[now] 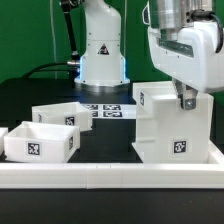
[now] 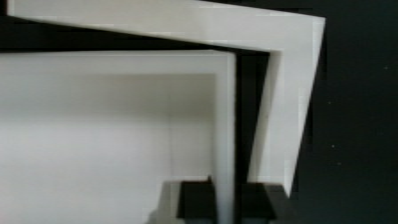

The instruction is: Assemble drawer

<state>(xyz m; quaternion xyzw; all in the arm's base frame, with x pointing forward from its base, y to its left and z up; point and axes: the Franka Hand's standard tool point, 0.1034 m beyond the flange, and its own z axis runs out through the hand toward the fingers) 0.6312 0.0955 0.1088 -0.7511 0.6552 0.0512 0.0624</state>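
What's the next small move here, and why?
Probably push the housing into the rail's corner and let go: in the wrist view the gripper's fingers are already shut on its thin wall. All three trays sit apart from it, so the housing likely gets moved first.

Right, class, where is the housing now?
The housing stands at the exterior view's right, just behind the rail, with the gripper clamped on its top edge.
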